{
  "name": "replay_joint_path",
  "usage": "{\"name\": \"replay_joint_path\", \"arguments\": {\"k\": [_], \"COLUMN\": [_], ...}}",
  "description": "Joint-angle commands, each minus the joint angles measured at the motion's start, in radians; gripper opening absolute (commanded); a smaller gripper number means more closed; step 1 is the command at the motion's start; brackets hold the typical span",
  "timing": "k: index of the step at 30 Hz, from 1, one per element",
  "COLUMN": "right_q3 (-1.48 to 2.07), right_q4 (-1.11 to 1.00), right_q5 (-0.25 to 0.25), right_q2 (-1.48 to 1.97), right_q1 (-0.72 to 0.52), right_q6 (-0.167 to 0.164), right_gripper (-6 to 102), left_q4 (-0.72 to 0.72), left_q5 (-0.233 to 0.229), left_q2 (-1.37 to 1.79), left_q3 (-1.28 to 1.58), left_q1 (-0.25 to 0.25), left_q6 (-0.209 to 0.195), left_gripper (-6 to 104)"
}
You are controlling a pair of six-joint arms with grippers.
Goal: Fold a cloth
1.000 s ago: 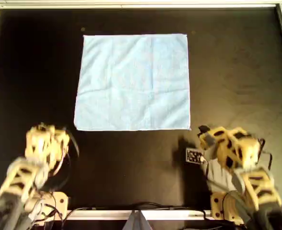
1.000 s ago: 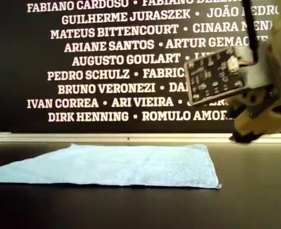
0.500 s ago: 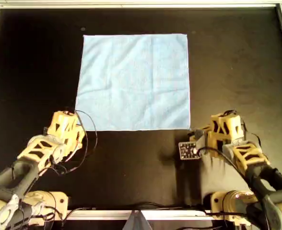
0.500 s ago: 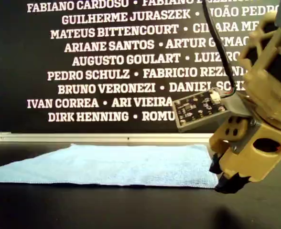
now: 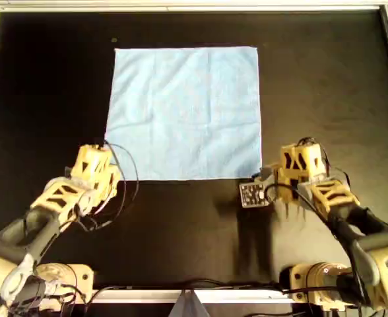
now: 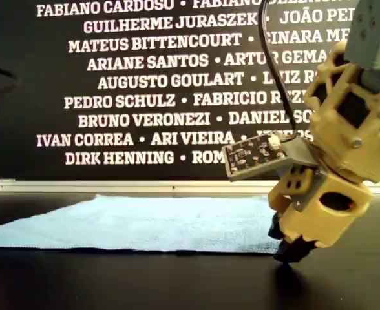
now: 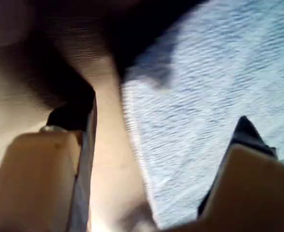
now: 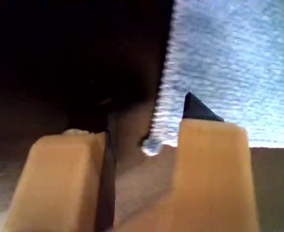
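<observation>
Both end effectors moved in to cloth [image 5: 186, 112] corners.

My second gripper [image 8: 142, 145], jaws parted, apparently straddles a corner of the cloth [image 8: 229, 63].

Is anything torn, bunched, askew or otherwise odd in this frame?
Nothing stands out. The cloth lies flat and spread out on the black table, with only faint creases and roughly square to the table edges. Both grippers sit at its near corners with jaws apart, and nothing is lifted yet.
</observation>
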Motion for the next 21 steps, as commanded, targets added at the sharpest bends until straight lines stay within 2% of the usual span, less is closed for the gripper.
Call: {"name": "replay_joint_path", "arguments": {"k": [1, 5, 8, 16, 21], "right_q3": [-0.101, -0.181, -0.212, -0.242, -0.242], "right_q4": [0.011, 0.011, 0.011, 0.012, 0.012], "right_q5": [0.009, 0.011, 0.012, 0.021, 0.112], "right_q2": [-0.026, -0.087, -0.118, -0.141, -0.135], "right_q1": [-0.005, -0.005, -0.006, -0.008, -0.005], "right_q6": [0.009, 0.009, 0.009, 0.009, 0.009], "right_gripper": [57, 57, 57, 57, 56], "left_q4": [-0.006, -0.006, -0.006, -0.006, -0.006], "left_q5": [-0.006, -0.006, -0.005, 0.011, 0.012], "left_q2": [-0.048, -0.081, -0.084, -0.084, -0.084], "left_q3": [-0.057, -0.117, -0.127, -0.12, -0.12], "left_q1": [0.037, 0.129, 0.161, 0.153, 0.147], "left_q6": [0.005, 0.005, 0.006, 0.006, 0.003], "left_gripper": [99, 99, 99, 98, 98]}}
